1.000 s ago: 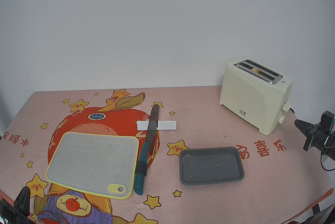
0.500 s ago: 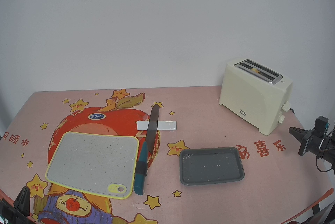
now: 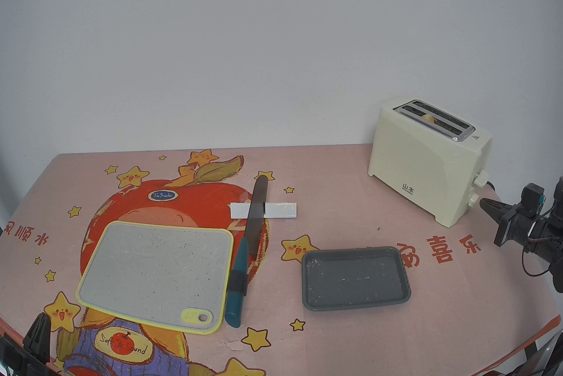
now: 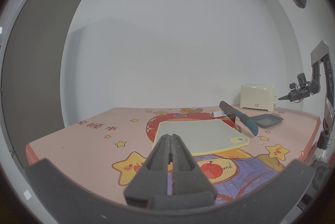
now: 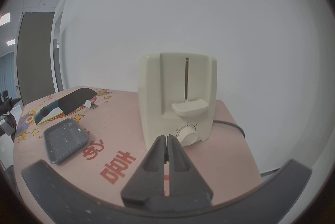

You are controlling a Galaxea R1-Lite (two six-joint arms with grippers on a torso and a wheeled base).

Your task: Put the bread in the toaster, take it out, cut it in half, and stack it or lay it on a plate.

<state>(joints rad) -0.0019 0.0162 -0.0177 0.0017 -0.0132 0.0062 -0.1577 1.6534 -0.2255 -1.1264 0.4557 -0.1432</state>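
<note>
Here, the right gripper (image 3: 488,206) hovers empty beside the toaster (image 3: 425,160).
Its fingers (image 5: 154,158) are pressed together, touching nothing, facing the lever (image 5: 190,107) at the tabletop's (image 3: 346,175) far right corner; the bread (image 3: 428,118) sits in a slot.

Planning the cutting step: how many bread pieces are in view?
1: a yellowish bit of bread peeks from a slot atop the toaster, far right on the table. Another could sit hidden inside.

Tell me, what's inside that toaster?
A small yellowish bit of bread peeks from a slot of the toaster. The rest sits below the rim, hidden by its walls.
</note>
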